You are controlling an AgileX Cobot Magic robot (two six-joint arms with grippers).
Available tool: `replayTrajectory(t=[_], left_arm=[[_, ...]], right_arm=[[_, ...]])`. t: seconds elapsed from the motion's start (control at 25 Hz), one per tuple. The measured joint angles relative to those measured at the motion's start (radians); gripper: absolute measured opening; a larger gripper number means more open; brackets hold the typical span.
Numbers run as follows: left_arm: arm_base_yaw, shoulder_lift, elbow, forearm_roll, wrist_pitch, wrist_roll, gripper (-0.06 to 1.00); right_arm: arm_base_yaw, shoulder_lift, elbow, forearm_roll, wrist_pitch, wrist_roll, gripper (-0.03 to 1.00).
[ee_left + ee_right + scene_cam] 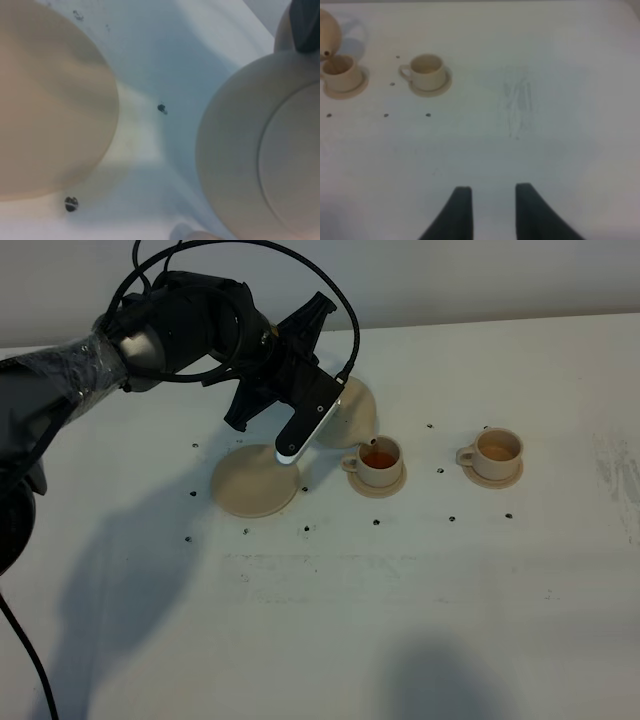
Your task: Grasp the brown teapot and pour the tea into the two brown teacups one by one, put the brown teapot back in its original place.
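Observation:
The brown teapot [357, 408] hangs tilted in the air, its spout low over the left teacup [380, 462], which holds reddish tea. My left gripper [318, 390] is shut on the teapot; in the left wrist view the teapot [235, 150] fills the side and one dark finger [305, 25] shows past it. The right teacup [497, 453] stands on its saucer further right. The teapot's round plate [255, 483] [50, 100] lies bare beside the arm. My right gripper [492, 200] hovers open over bare table, far from the cups [427, 70] [340, 74].
The white table [400, 620] carries small dark specks around the cups and plate, and a faint scuffed patch [517, 100] lies between the cups and my right gripper. The left arm and its cable reach in from the upper left.

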Motion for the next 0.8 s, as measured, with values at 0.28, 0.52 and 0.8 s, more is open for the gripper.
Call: replayTrajectory(t=[0.28,0.52,0.8], left_arm=[[-0.005,0.0,0.0,0.015,-0.004,-0.001,0.12],[-0.007,0.0,0.0,0.03,-0.004,0.0,0.12],[-0.015,0.0,0.0,0.045,-0.009,0.0,0.12]], right_arm=[[0.0,0.0,0.0,0.0,0.0,0.0,0.23],[0.0,0.0,0.0,0.0,0.0,0.0,0.23],[0.0,0.0,0.0,0.0,0.0,0.0,0.23]])
